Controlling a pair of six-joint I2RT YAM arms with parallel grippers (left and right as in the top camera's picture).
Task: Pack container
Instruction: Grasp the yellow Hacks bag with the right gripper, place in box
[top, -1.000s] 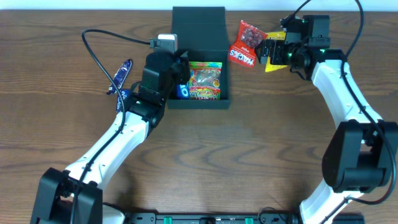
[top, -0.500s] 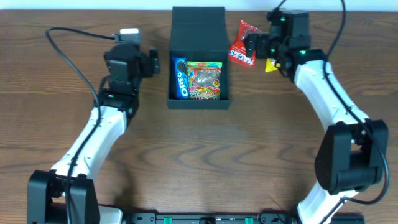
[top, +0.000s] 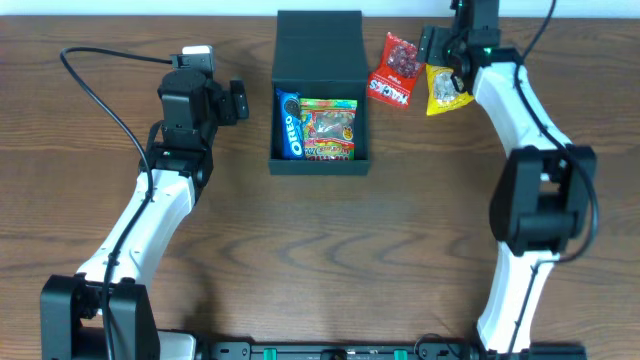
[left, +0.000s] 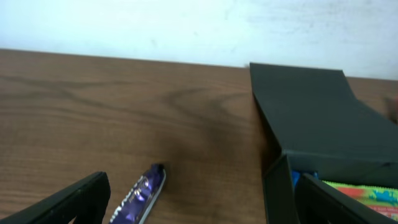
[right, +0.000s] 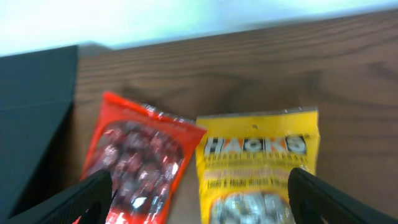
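Observation:
The container (top: 318, 166) is a dark box at the back middle of the table, with its lid open and leaning back. Inside lie a blue Oreo packet (top: 290, 124) on the left and a colourful snack packet (top: 329, 130) beside it. My left gripper (top: 236, 101) is open and empty, just left of the box. A purple bar (left: 139, 195) lies between its fingers (left: 199, 211) in the left wrist view. My right gripper (top: 436, 47) is open and empty above a red packet (top: 391, 71) and a yellow Hacks packet (top: 446, 88), both seen between its fingers (right: 208, 205).
The box lid (left: 311, 118) and wall rise just right of the left gripper. The lid's edge (right: 31, 112) shows left of the red packet (right: 134, 162). The yellow packet (right: 261, 168) lies right of the red one. A white wall runs behind the table's far edge.
My left gripper has pulled out of the box and moved left, leaving the Oreo packet inside. My right gripper has moved left and back, off the yellow packet, over both packets.

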